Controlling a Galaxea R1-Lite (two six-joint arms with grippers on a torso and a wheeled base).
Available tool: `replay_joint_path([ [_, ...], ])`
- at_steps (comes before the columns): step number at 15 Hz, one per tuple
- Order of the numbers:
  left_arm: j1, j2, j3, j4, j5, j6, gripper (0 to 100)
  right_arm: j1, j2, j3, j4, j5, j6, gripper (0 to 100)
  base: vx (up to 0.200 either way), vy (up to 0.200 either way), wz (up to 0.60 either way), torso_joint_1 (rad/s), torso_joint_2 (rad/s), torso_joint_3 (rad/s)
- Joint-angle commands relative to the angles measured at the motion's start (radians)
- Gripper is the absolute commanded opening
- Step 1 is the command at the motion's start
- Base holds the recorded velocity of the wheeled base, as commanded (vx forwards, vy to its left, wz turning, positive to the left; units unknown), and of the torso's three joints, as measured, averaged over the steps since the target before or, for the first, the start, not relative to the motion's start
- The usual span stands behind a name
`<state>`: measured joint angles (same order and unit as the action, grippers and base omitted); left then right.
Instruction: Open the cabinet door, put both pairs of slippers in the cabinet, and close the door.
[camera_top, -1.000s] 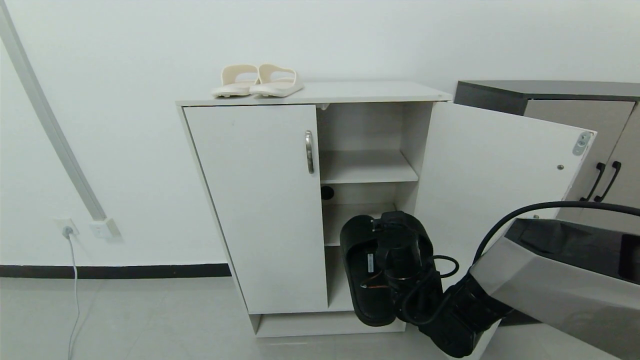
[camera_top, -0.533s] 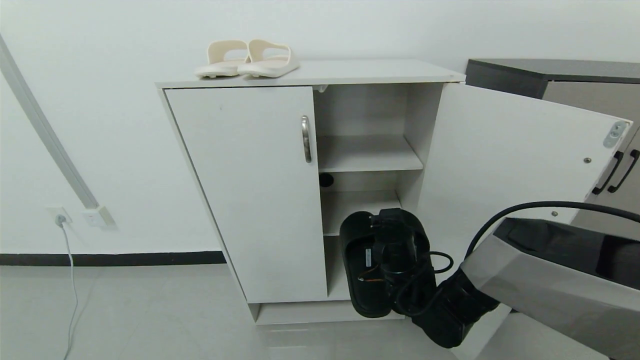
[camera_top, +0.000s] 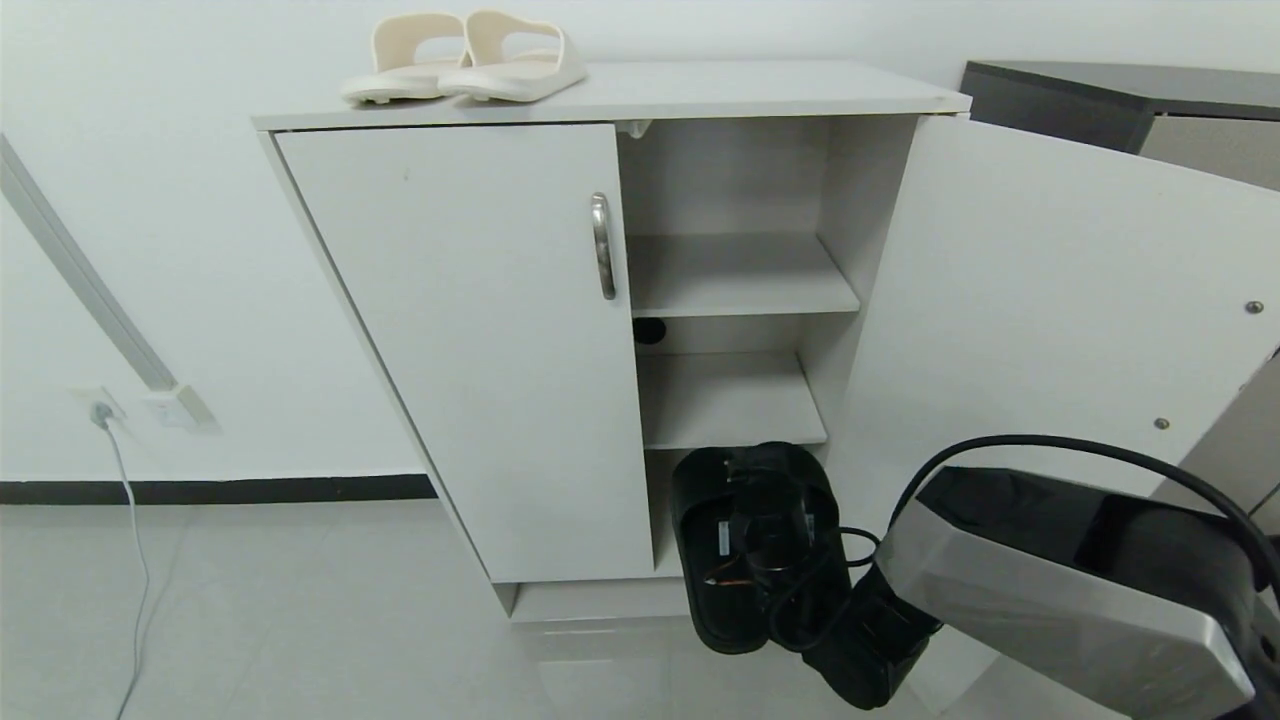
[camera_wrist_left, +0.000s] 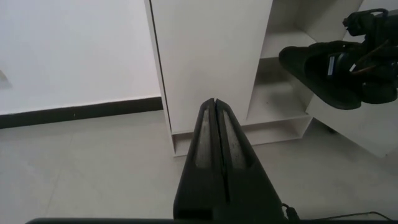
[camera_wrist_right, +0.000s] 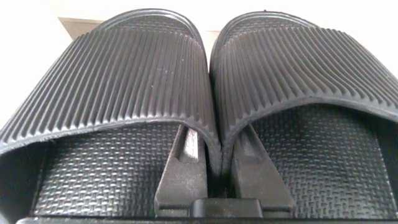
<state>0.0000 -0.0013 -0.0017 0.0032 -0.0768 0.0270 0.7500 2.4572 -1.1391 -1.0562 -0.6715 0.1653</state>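
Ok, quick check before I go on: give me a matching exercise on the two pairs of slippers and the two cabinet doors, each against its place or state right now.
Things:
1. black slippers
2. cream slippers
3. left door
4. right door

Place or state:
A. swung open
B. lying on the cabinet top
C. closed
D. held in the right gripper, in front of the cabinet's lowest compartment

Pairs: 1-D, 2-B, 3-C, 4-A
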Motion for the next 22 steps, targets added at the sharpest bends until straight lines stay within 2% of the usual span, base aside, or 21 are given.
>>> replay_joint_path([
  [1,0.000,0.001,0.000,0.000,0.000,0.001,0,-0.006,0.042,-0.014,-0.028,0.001,-0.001,0,0.000,0.000,0.00,0.000,0.00,0.000],
  [4,0.000,0.001,0.000,0.000,0.000,0.001,0,-0.015,0.065,-0.014,-0.108,-0.002,-0.009,0,0.000,0.000,0.00,0.000,0.00,0.000],
  [9,0.000,0.001,0.000,0.000,0.000,0.001,0,-0.040,0.140,-0.044,-0.248,-0.002,-0.079,0,0.200,0.000,0.00,0.000,0.00,0.000],
  [14,0.000,0.001,0.000,0.000,0.000,0.001,0,-0.040,0.123,-0.044,-0.249,-0.005,-0.084,0,0.200,0.000,0.00,0.007,0.00,0.000],
  [18,0.000,0.001,0.000,0.000,0.000,0.001,0,-0.044,0.131,-0.083,-0.231,0.012,-0.110,0,0.000,0.000,0.00,0.000,0.00,0.000],
  [22,0.000,0.001,0.000,0.000,0.000,-0.001,0,-0.066,0.138,-0.209,-0.065,0.023,-0.078,0,0.000,0.000,0.00,0.000,0.00,0.000],
])
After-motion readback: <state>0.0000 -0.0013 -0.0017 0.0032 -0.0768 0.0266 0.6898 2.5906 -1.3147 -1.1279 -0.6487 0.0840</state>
